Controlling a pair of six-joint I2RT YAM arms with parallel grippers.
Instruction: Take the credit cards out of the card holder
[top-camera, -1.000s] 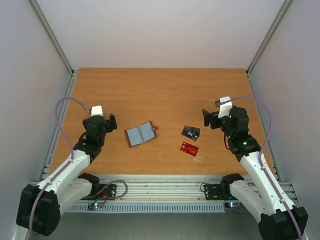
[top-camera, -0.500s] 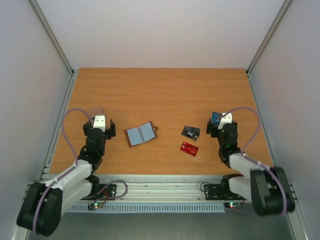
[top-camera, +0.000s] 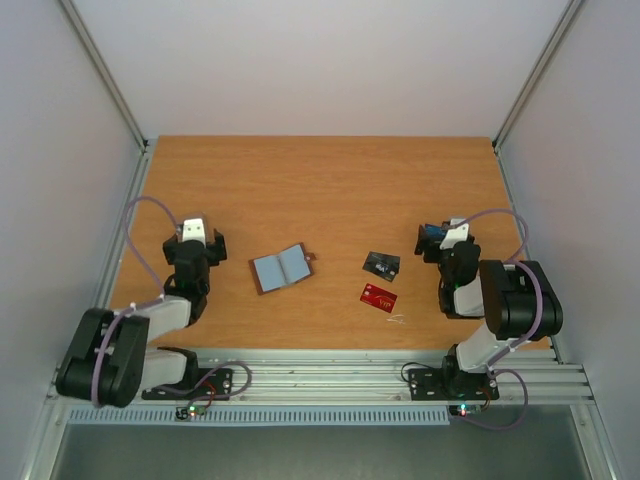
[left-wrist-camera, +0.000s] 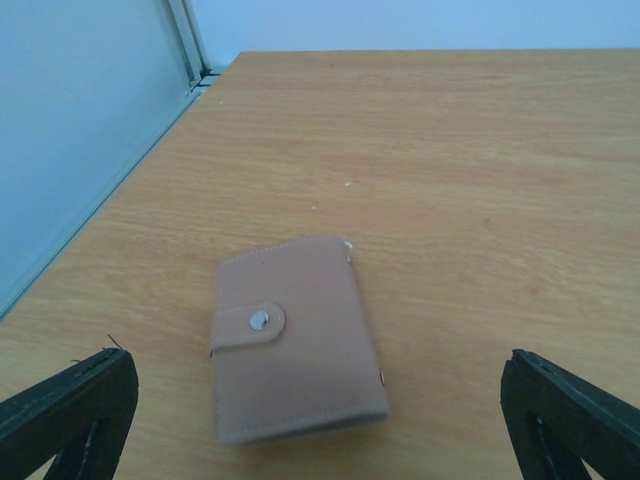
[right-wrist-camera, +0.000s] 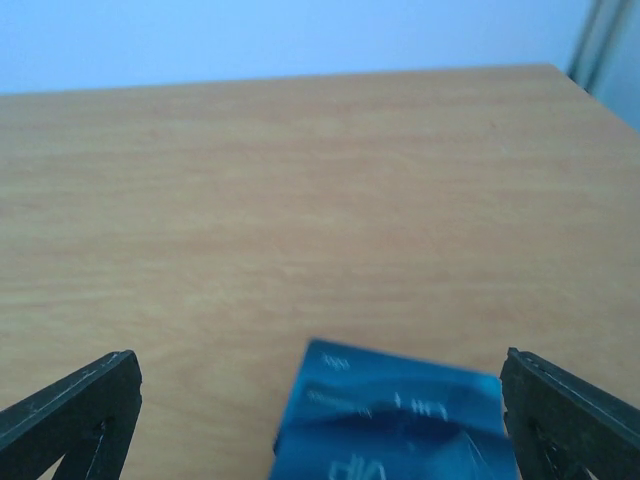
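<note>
The card holder lies open on the table in the top view, pale blue-grey side up. The black card and the red card lie flat to its right. The blue card lies just ahead of my right gripper; in the right wrist view the card sits low between the wide-open fingers of that gripper. My left gripper is open. The left wrist view shows a closed brown holder with a snap tab lying ahead of the open gripper; I cannot match it to the top view.
Both arms are folded back near the table's front edge. Grey walls and metal rails bound the table left and right. A small pale scrap lies near the red card.
Both arms have folded back and down toward their bases. The blue card now shows at the right gripper's tip. The open holder and the black and red cards have not moved.
</note>
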